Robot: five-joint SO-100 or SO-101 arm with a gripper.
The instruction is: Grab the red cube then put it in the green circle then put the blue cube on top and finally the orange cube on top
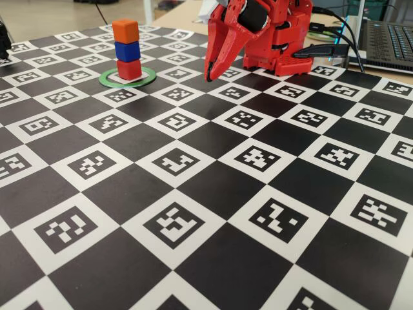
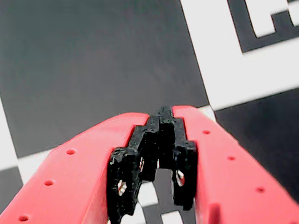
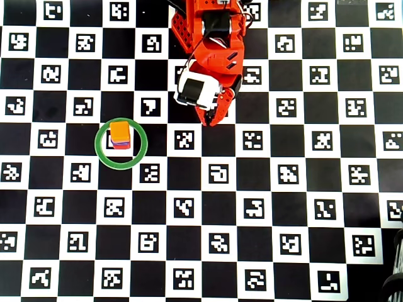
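stack: red cube point(image 1: 130, 70) inside green circle point(image 1: 103, 79), blue cube point(image 1: 127, 51) on it, orange cube point(image 1: 125, 31) on top | gripper point(image 1: 210, 76): jaws closed, empty, tips down near board point(image 1: 193, 213) | overhead: stack at 8 o'clock from gripper, apart | writing: none readable, only marker patterns

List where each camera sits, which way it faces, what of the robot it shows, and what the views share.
Fixed view: low at the board's edge, looking across at the stacked orange cube, blue cube and red cube in the green circle; arm and shut gripper at the back.
Wrist view: on the arm, looking down at the board; only the gripper shows.
Overhead view: straight down; arm at top centre.
Shared: fixed and overhead views both show stack and gripper.
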